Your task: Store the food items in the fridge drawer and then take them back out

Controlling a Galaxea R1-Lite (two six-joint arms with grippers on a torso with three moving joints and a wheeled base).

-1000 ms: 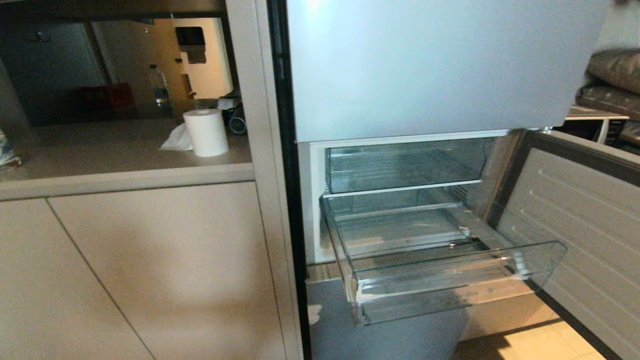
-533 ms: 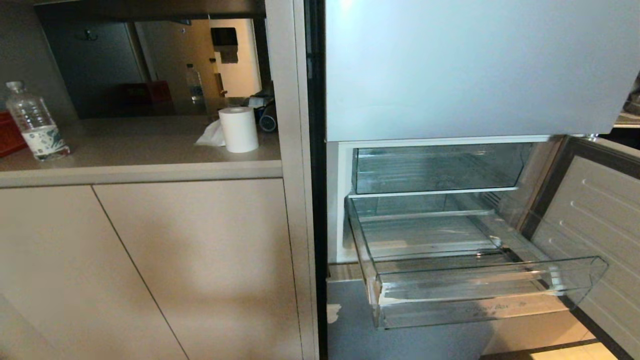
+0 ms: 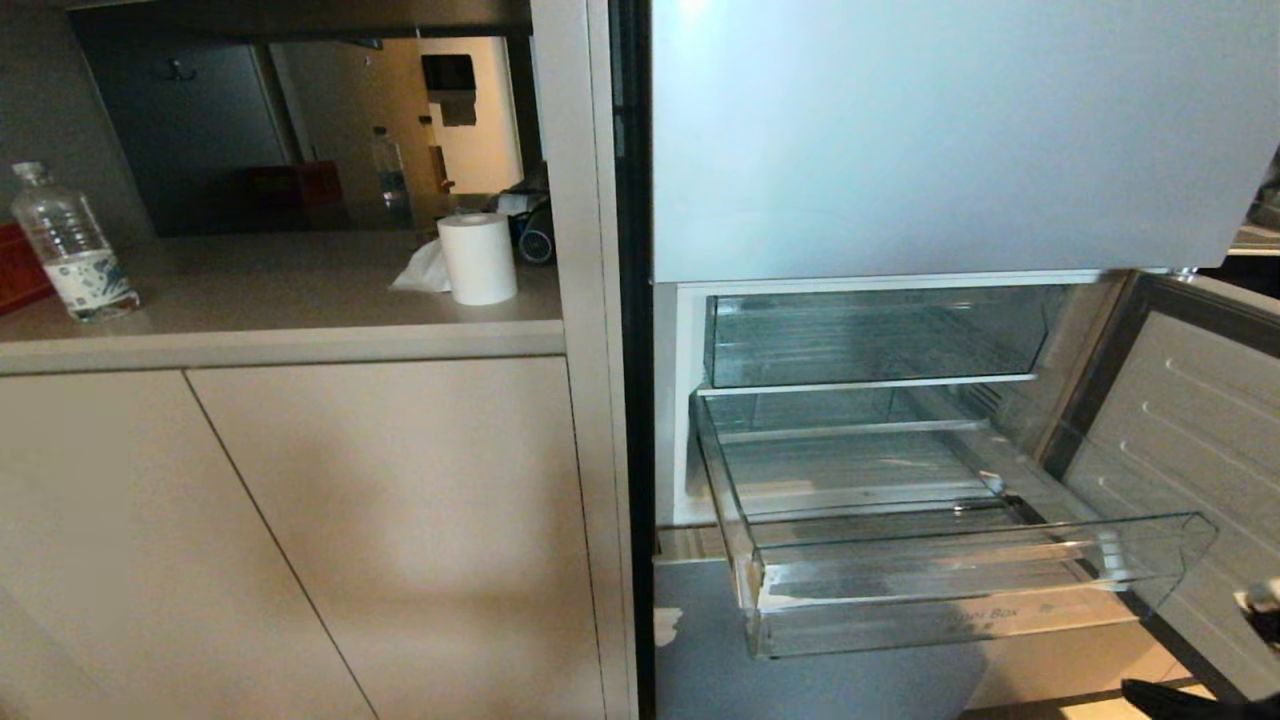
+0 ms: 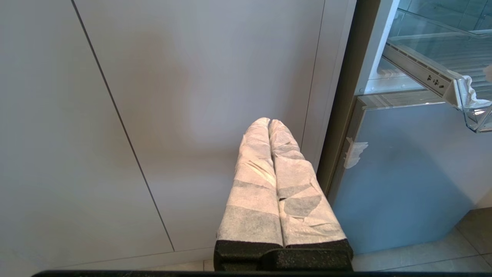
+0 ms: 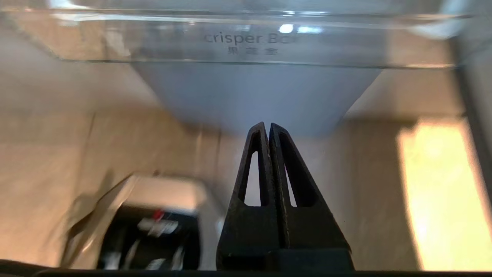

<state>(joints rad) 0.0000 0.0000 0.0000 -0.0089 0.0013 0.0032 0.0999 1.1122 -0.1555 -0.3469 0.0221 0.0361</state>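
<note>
Head view, water bottle (image 3: pixel 70 245), paper roll (image 3: pixel 479 258) on counter (image 3: pixel 280 330)

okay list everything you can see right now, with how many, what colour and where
fridge drawer: one, clear, pulled out of the open fridge, nothing in it
upper drawer: one, clear, pushed in above it
fridge door: one, pale ribbed inside, swung open on the right
water bottle: one, clear, on the counter's left
paper roll: one, white, on the counter beside the fridge
cabinet doors: two, beige, under the counter
left gripper: one, white-wrapped, shut, facing the cabinet
right gripper: one, black, shut, below the drawer's front
</note>
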